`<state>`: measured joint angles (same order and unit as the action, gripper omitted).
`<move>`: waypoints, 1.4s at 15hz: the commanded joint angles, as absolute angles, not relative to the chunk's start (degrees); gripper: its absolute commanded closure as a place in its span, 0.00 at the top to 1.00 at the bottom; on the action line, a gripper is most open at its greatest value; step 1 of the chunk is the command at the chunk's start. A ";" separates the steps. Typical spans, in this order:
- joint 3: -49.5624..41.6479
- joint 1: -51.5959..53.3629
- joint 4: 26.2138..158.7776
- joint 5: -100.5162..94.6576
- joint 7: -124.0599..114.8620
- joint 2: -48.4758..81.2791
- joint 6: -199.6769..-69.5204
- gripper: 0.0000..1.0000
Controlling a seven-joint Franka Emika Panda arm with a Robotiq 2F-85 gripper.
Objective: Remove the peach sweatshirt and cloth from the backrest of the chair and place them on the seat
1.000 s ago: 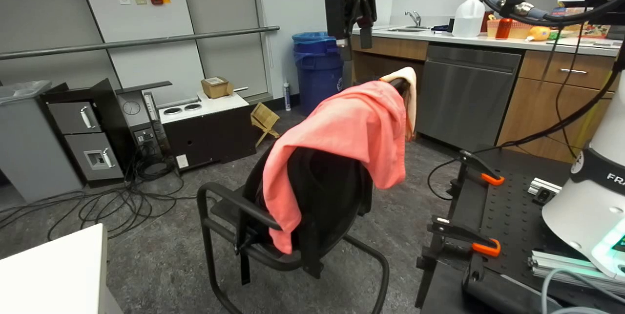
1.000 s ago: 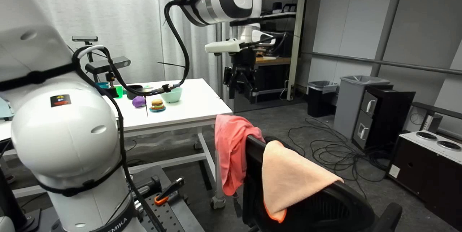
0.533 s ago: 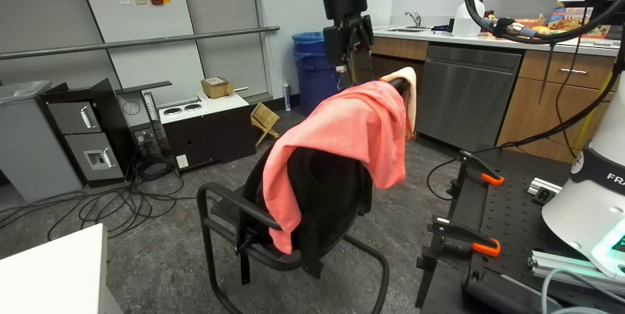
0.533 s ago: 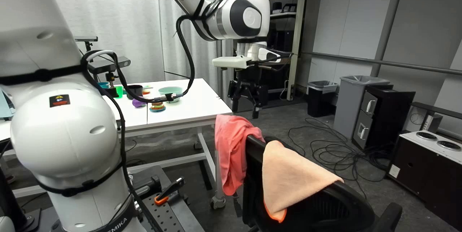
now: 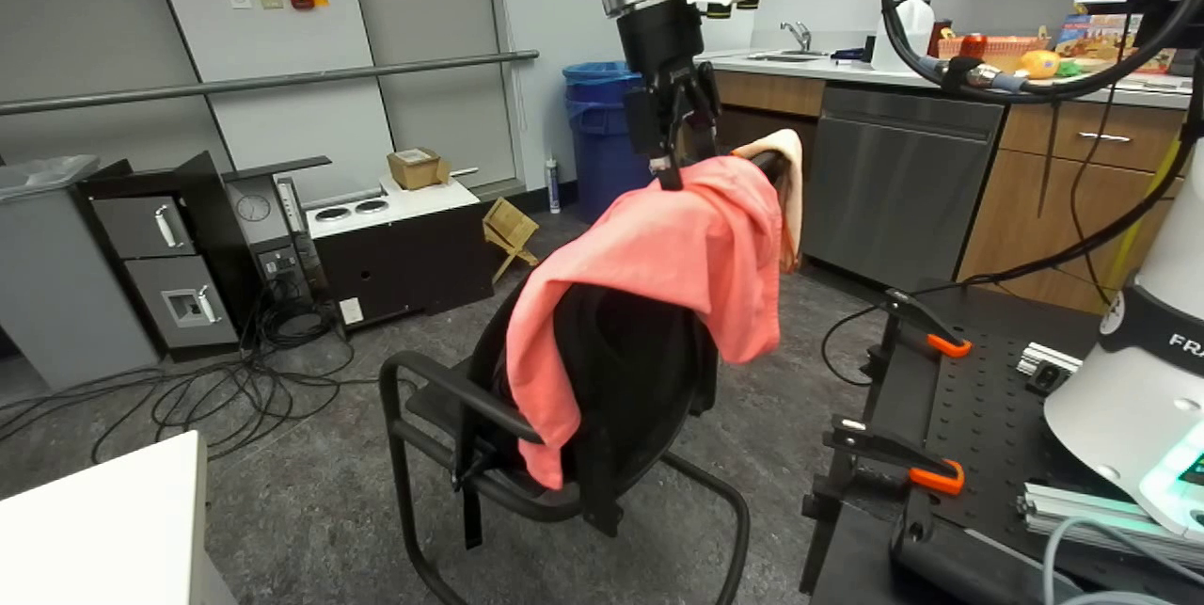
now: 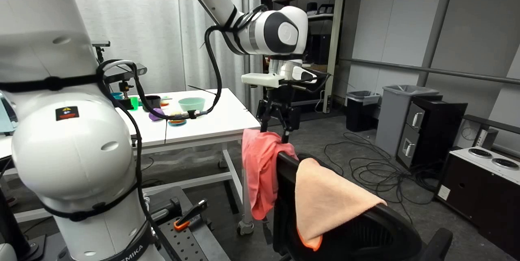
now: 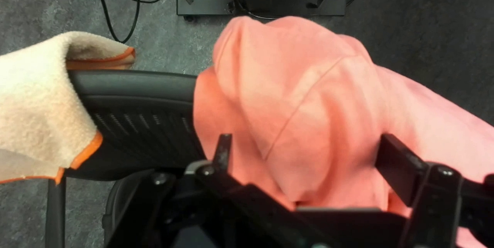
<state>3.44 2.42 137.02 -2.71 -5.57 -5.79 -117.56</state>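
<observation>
I have the end effector spread open at the sweatshirt, draped near the cloth on the backrest, below the near right corner of the tabletop in an exterior view.

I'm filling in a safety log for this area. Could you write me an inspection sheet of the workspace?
Surface: black chair; its backrest is partly covered, and its seat shows only in part.
Job's things: coral-pink sweatshirt and pale peach cloth both hang over the backrest, with bare rail between them in the wrist view.
Clutter: mint bowl and purple item on the white table; orange-tipped clamps near the robot base.
Pincer: open, jaws apart at the sweatshirt; a firm hold is not shown.
Cables: floor cables lie tangled; a black arm cable hangs in a loop.
Surroundings: blue bin, grey bin and dishwasher.
</observation>
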 commanded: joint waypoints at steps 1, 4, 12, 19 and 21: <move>2.86 2.27 135.29 -0.56 -4.70 -4.39 -116.61 0.64; 2.62 2.08 134.41 1.35 -4.79 -4.33 -115.38 0.40; 2.92 2.71 134.03 0.94 -2.12 -10.36 -114.86 0.00; 5.29 3.22 129.73 -4.57 -3.92 -15.63 -123.65 0.01; 5.71 2.86 127.18 -5.93 -4.48 -15.62 -127.68 0.01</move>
